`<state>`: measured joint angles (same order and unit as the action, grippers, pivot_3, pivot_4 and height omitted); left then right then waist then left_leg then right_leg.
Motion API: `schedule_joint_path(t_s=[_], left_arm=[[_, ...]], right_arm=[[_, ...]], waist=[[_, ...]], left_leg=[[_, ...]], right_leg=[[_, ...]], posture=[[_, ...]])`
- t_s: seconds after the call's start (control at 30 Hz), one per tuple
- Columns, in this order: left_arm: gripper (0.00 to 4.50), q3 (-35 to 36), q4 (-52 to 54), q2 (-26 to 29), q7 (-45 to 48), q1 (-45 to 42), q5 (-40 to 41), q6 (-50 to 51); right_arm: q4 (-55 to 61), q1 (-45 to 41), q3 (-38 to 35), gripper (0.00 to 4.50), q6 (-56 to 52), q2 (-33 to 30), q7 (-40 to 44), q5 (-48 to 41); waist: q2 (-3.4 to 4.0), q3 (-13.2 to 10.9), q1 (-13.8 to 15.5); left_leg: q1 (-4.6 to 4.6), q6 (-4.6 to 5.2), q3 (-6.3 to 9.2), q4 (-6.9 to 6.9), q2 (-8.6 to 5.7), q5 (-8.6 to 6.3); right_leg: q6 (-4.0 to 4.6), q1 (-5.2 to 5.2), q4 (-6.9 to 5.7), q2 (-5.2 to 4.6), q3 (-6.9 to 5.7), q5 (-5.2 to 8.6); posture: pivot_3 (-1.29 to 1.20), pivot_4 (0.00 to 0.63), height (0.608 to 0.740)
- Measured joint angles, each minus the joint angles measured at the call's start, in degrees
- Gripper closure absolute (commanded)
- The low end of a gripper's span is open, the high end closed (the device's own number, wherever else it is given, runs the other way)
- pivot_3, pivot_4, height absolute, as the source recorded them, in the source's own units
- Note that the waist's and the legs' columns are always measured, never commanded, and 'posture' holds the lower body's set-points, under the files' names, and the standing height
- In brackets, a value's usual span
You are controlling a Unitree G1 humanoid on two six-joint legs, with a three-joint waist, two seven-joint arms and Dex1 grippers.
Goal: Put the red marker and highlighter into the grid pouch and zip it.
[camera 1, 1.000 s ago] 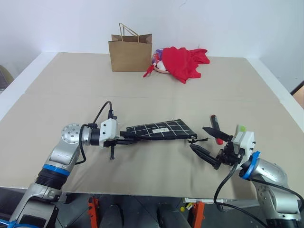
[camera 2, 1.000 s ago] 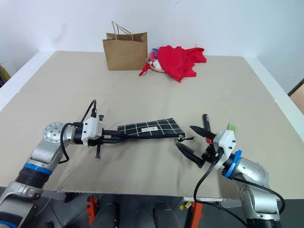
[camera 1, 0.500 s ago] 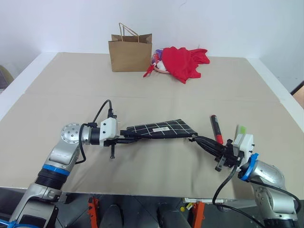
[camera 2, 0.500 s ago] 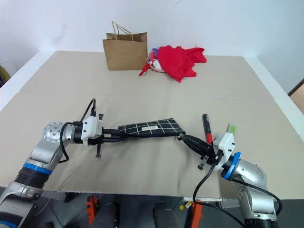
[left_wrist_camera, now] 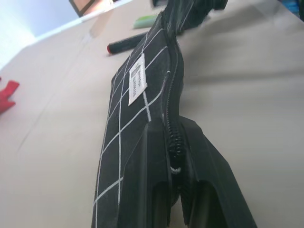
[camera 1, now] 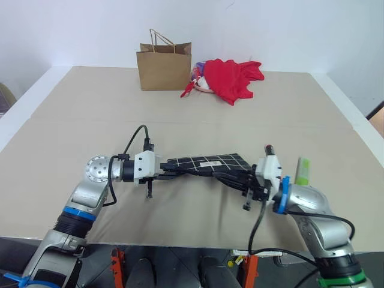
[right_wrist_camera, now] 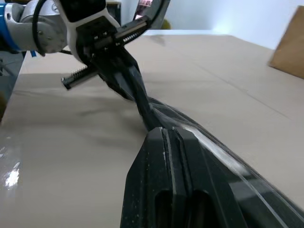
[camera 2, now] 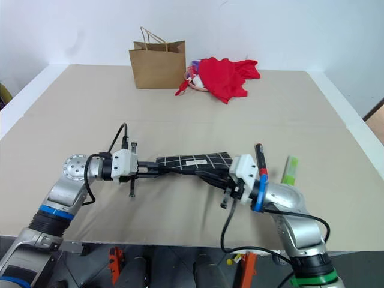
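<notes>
The step in hand is opening the grid pouch [camera 1: 207,164], which lies flat near the middle of the worktop [camera 1: 180,114] between the two arms. The left claw [camera 1: 174,174] is closed on the pouch's end at about 9 o'clock; the left wrist view shows its two fingers [left_wrist_camera: 199,190] pinched on either side of the zipper seam. The right claw [camera 1: 231,179] is fully closed near the pouch's middle, with its fingers lying along the zipper edge. It seems to have hold of the pull cord or the fabric there, though which of the two I cannot tell.

The red marker [camera 2: 260,161] lies on the worktop just beside the pouch, at about 3 o'clock from it and partly behind the right wrist. The highlighter [camera 2: 290,170] lies a little further out in the same direction, apart from the marker. Neither is in the pouch yet, so the task is at an early stage.

The next move probably calls for the left claw to hold its end firm while the right one draws along the zipper line toward 9 o'clock. A slipping grip or a lifting pouch is the risk.
</notes>
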<state>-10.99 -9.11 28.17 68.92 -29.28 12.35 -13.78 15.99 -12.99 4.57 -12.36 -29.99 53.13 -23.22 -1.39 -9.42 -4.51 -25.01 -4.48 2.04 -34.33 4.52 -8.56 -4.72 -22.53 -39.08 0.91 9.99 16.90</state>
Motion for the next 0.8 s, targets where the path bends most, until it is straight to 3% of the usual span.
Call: schedule_joint_path(t_s=[0.33, 0.73, 0.8], left_arm=[[4.5, -1.2, -2.6, -2.9, -1.7, -1.1, -2.9, -4.1], [4.5, -1.8, -6.7, -5.1, -3.5, -3.0, -5.2, -6.5], [4.5, -1.9, -6.7, -5.0, -3.5, -3.0, -5.2, -6.6]], right_arm=[[-2.3, -12.0, 7.5, 4.45, -6.5, 7.6, -5.1, 3.3], [-2.7, -12.7, 8.6, 4.45, -10.4, 10.7, -8.5, 5.4], [-2.4, -12.1, 7.8, 3.78, -10.5, 10.3, -8.5, 5.1]], waist=[[0.01, 0.0, 0.1], [0.01, 0.0, 0.1], [0.01, 0.0, 0.1]], left_leg=[[-0.1, 0.0, 0.22, 0.03, 0.0, -0.01], [-0.14, -0.02, 0.58, 0.03, -0.01, 0.01], [-0.14, -0.02, 0.59, 0.03, -0.01, 0.01]], right_leg=[[0.02, 0.01, 0.0, 0.01, -0.2, 0.07], [0.1, 0.11, -0.01, 0.04, -0.5, 0.08], [0.11, 0.12, -0.01, 0.04, -0.51, 0.09]], posture=[[0.0, 0.15, 0.739], [0.0, 0.15, 0.739], [0.0, 0.15, 0.739]])
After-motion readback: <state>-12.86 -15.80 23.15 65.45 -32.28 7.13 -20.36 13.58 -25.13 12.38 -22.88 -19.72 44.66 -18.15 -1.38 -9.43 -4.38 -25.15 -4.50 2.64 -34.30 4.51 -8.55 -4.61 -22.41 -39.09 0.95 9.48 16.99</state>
